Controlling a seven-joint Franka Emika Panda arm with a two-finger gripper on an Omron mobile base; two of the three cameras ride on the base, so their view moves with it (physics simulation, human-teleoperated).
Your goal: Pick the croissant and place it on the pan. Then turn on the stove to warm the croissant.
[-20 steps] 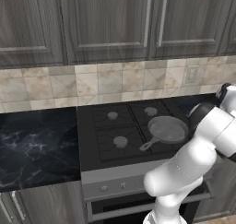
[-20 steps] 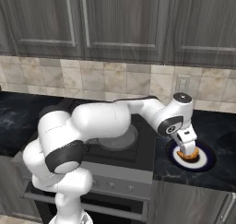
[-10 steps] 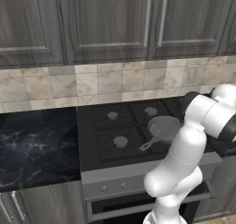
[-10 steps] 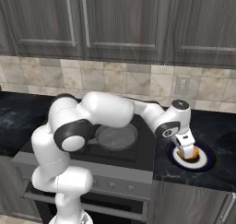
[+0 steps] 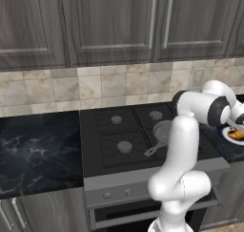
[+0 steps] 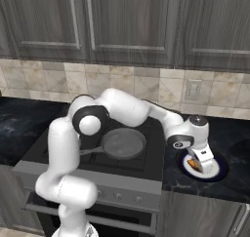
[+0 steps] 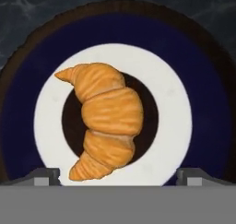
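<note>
The golden croissant (image 7: 106, 121) lies on a round dark plate (image 7: 173, 103) with a white ring, on the counter right of the stove (image 6: 49, 155). My gripper (image 7: 118, 176) hangs open just above it, fingertips (image 7: 44, 174) wide on either side of the pastry and touching nothing. From the right base view the gripper (image 6: 202, 158) sits low over the plate (image 6: 218, 170), with the croissant (image 6: 194, 164) peeking out beneath it. The grey pan (image 6: 122, 143) rests empty on the stove's front right burner, handle pointing left. In the left base view the croissant (image 5: 235, 134) shows at the right edge, the pan (image 5: 162, 131) partly behind my arm.
Small knobs (image 6: 117, 194) line the stove's grey front panel. Black marble counter (image 5: 38, 150) stretches left of the stove (image 5: 119, 140). A tiled backsplash with an outlet (image 6: 194, 89) and dark wall cabinets (image 6: 122, 21) rise behind.
My hand has sunk a little closer to the plate and croissant while the elbow swung round over the stove. The jaws stayed open; croissant and pan have not moved.
</note>
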